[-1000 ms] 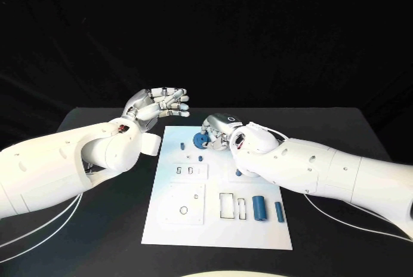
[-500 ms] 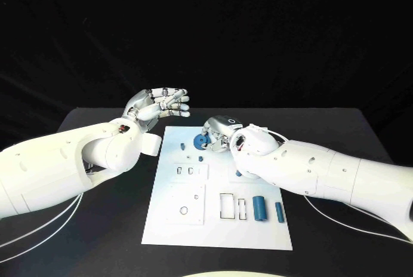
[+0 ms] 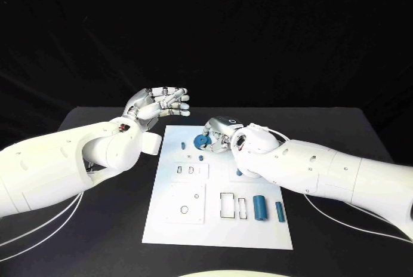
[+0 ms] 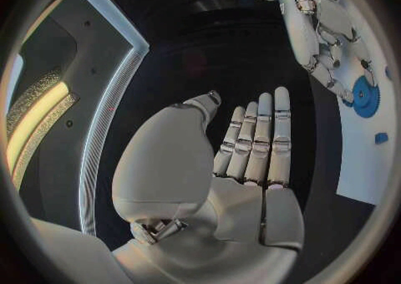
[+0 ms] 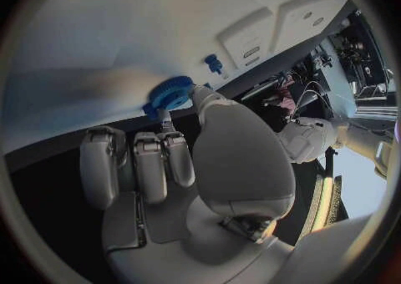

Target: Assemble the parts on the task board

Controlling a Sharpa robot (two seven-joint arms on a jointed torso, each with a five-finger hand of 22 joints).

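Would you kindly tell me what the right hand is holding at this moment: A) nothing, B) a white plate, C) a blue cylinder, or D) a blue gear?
D: the right hand pinches a toothed blue gear over the far end of the board, while the blue cylinder lies untouched near the board's near end.

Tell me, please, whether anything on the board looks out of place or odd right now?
Nothing stands out. The white board lies flat and looks undamaged, the blue cylinders rest tidily near its front, and the right hand holds the blue gear at the far end.
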